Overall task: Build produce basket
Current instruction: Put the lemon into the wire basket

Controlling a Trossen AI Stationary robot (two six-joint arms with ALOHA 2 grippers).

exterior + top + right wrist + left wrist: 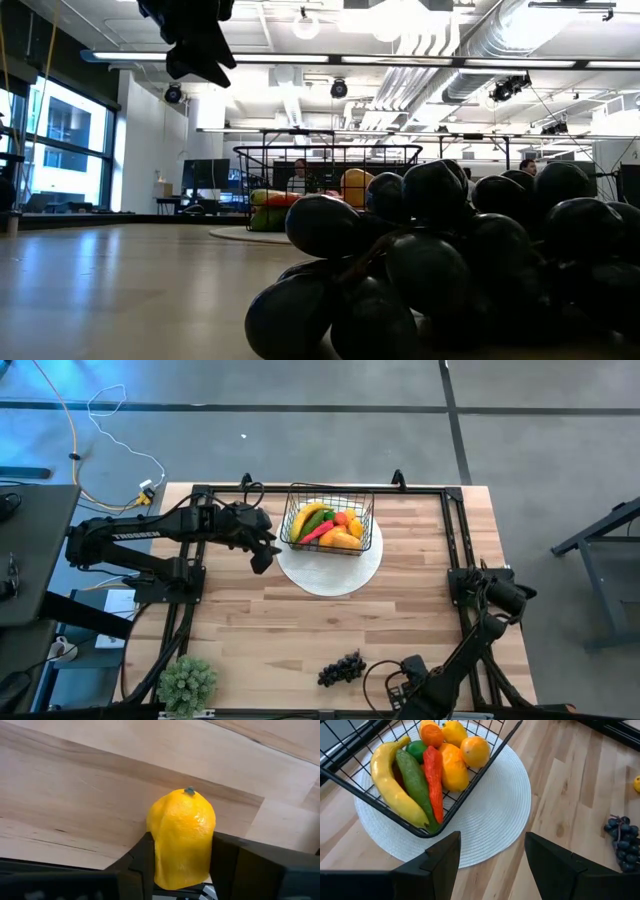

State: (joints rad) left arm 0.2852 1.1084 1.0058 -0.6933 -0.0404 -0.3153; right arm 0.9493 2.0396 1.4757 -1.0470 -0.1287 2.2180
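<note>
The basket (328, 518) stands on a round plate (330, 565) toward the far edge of the tabletop (300, 630), with a banana (392, 780), cucumber (415, 782), chili pepper (434, 780) and oranges (475, 751) lying inside. Left of the basket hangs the left tool (262, 553). Grapes (341, 669) lie well nearer than the basket; right of them, the right tool (182, 865) flanks a lemon (182, 837). A potted plant (187, 684) stands near-left of the basket.

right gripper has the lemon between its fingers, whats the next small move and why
Probably lift it straight up. In the right wrist view the right gripper is closed around the lemon, low over the wooden table. The basket sits on the white plate far across the table, so the lemon needs clearance before it is carried there.
</note>
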